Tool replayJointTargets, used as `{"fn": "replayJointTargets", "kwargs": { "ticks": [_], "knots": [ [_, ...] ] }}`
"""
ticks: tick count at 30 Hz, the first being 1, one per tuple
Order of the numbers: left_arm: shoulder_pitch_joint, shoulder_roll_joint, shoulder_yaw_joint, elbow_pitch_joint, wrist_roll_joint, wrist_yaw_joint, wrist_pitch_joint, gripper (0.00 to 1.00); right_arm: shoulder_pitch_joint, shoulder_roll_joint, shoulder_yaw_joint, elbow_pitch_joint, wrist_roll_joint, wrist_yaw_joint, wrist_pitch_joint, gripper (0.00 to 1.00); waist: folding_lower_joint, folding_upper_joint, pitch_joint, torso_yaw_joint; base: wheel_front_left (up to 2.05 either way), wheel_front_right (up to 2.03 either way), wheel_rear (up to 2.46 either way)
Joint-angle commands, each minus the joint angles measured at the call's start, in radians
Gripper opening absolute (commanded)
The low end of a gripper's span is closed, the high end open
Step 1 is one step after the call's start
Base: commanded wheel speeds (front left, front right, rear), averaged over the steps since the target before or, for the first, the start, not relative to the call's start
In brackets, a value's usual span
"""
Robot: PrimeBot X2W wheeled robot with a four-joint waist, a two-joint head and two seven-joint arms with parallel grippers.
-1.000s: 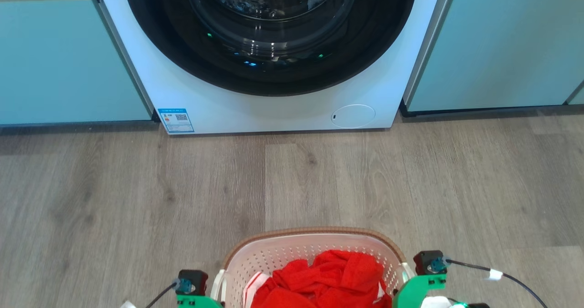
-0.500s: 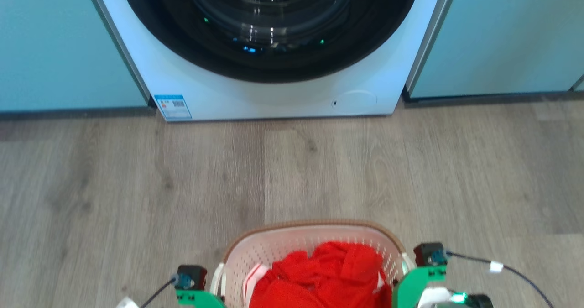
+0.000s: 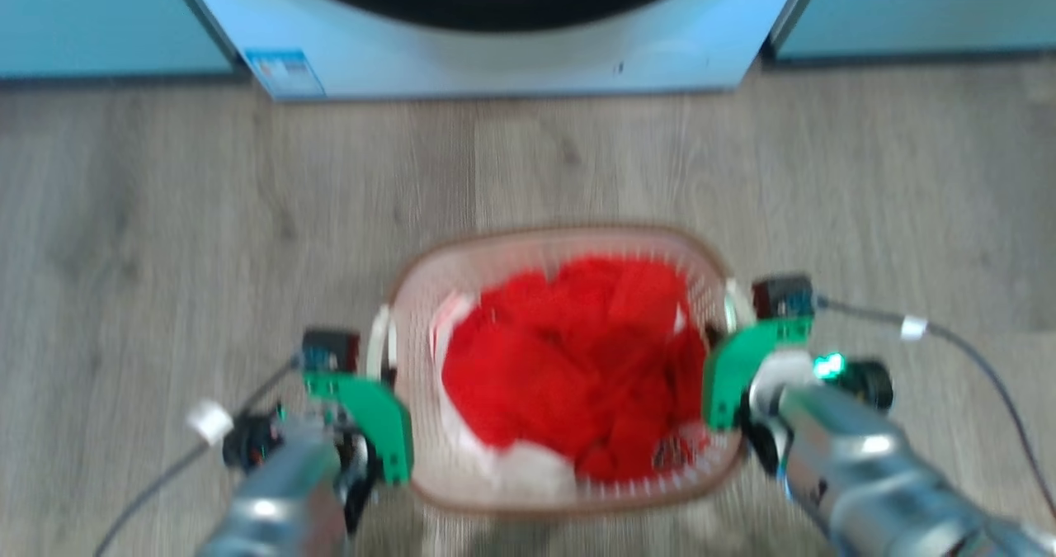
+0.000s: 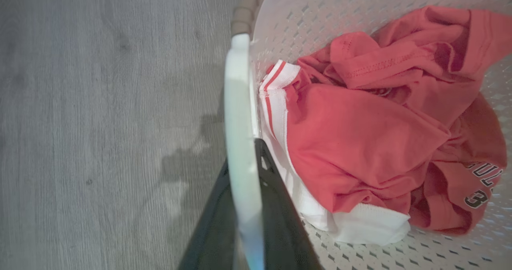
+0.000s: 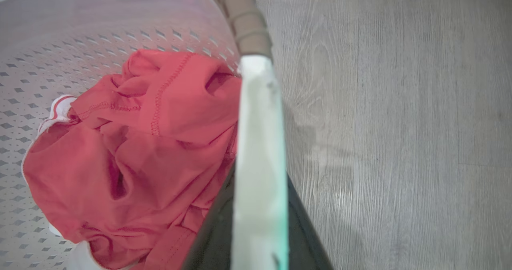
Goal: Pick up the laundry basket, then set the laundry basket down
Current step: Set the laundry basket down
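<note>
— Where do we look from up top?
— From our head, forward and steeply down. The laundry basket (image 3: pixel 561 233) hangs mid-frame above the floor (image 3: pixel 165 210), and the washing machine (image 3: pixel 495 62) runs along the top edge. That picture is blurred.
— And our wrists?
— Each looks along its own fingers, very close in. The left tool (image 4: pixel 242 154) rises from the bottom edge at the left handle (image 4: pixel 238 94), with floor on that view's left and the basket's inside on its right. The right tool (image 5: pixel 260 176) mirrors it at the right handle (image 5: pixel 260 122): inside on the left, floor on the right.
— What do we share?
— All three views take in the red garment (image 3: pixel 569 359), the brown rim (image 5: pixel 248 26) and the floor.
</note>
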Motion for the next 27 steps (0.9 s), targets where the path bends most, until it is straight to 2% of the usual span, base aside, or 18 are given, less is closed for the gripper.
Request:
{"fn": "replayJointTargets", "kwargs": {
  "ticks": [1, 10, 18, 27],
  "knots": [
    [-0.05, 0.053, 0.027, -0.003, 0.002, 0.011, -0.018, 0.0, -0.028, -0.012, 0.005, 0.001, -0.014, -0.002, -0.019, 0.0, -0.0001, 0.0001, 0.084, 0.005, 0.0, 0.0, 0.0],
    [-0.222, 0.077, 0.042, -0.033, 0.027, 0.02, -0.03, 0.0, -0.206, -0.012, -0.045, 0.012, -0.071, -0.002, -0.041, 0.0, -0.0001, 0.0001, 0.297, 0.007, 0.0, 0.0, 0.0],
    [-0.333, 0.088, 0.074, -0.105, 0.075, 0.042, -0.031, 0.0, -0.301, -0.034, -0.179, 0.013, -0.216, -0.002, -0.045, 0.0, -0.0001, 0.0001, 0.459, 0.019, 0.0, 0.0, 0.0],
    [-0.358, 0.072, 0.121, -0.136, 0.131, 0.046, -0.031, 0.0, -0.302, -0.031, -0.364, 0.013, -0.407, -0.002, -0.046, 0.0, -0.0001, 0.0001, 0.546, 0.034, 0.0, 0.0, 0.0]
  ]
}}
